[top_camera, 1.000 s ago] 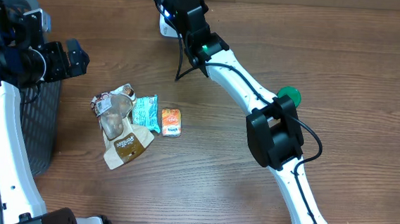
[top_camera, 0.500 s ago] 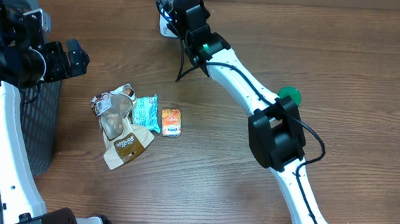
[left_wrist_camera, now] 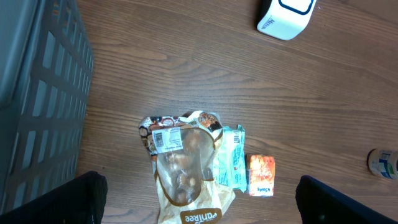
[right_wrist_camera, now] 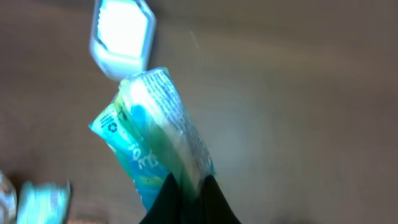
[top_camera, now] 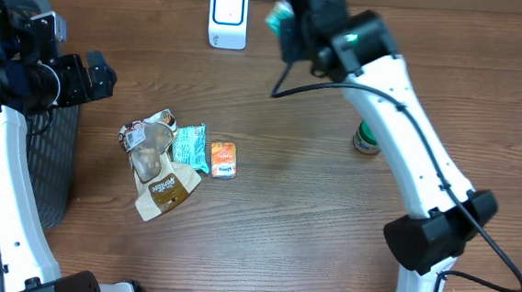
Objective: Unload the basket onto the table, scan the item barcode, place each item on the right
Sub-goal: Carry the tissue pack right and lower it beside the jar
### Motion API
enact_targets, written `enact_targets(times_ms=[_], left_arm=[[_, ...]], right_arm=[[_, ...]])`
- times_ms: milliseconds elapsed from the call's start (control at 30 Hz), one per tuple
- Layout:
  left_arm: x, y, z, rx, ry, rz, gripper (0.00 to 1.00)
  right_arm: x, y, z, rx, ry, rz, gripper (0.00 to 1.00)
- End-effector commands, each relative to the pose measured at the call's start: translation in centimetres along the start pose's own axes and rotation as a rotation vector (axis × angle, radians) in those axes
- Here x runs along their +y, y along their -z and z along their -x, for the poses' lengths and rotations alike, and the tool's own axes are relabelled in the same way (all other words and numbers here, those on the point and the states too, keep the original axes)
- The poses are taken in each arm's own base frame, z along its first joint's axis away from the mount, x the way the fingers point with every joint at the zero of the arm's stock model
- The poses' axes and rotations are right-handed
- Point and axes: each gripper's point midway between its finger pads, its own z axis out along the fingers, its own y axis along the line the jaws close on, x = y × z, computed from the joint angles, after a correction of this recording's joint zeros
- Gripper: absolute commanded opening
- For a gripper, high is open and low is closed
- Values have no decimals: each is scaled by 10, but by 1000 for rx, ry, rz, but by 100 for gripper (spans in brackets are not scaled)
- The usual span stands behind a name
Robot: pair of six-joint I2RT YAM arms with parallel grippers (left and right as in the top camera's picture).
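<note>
right end effector point(right_wrist_camera: 188, 190) clamps a teal packet point(right_wrist_camera: 149, 137) near the white scanner point(right_wrist_camera: 121, 34); left end effector point(top_camera: 89, 75) hangs wide open.

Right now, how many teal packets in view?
2. The loose teal packet lies between the brown bag and orange packet; the held teal packet is pinched in the right gripper. Others could hide under the bag.

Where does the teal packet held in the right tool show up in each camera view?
Overhead: teal packet at top centre, just right of the white scanner.
Left wrist: not in it; the white scanner sits at the top edge, right of centre.
Right wrist: fills the centre, pinched in the right tool, below the white scanner.
Shared landmark: the white scanner, seen in all three views.
</note>
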Motion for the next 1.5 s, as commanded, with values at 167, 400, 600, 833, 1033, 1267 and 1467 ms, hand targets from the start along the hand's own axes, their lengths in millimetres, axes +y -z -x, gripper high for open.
enact_targets(times_ms=[167,400,600,833,1033,1267,1467], left_arm=[[-2,3,3,-13,-20,-1,99],[-2,3,3,-13,-20,-1,99],[-2,3,3,-13,-20,-1,100],[-2,3,3,-13,-20,-1,99],[-2,3,3,-13,-20,-1,100],[-2,3,3,-13,-20,-1,99],[-2,3,3,-13,-20,-1,100]], right_arm=[[-36,-47,-82,359,-163,-101,4],[-50,-78,-136,511,-147,-161,4],[-69,-97,-171,586,-146,-220,4],[-106,-102,-186,610,-147,-340,4],[-122,-105,-196,639,-175,-362,4],[-132,-104,-197,649,-196,-371,4],[-143,-101,-199,666,-206,-398,4]])
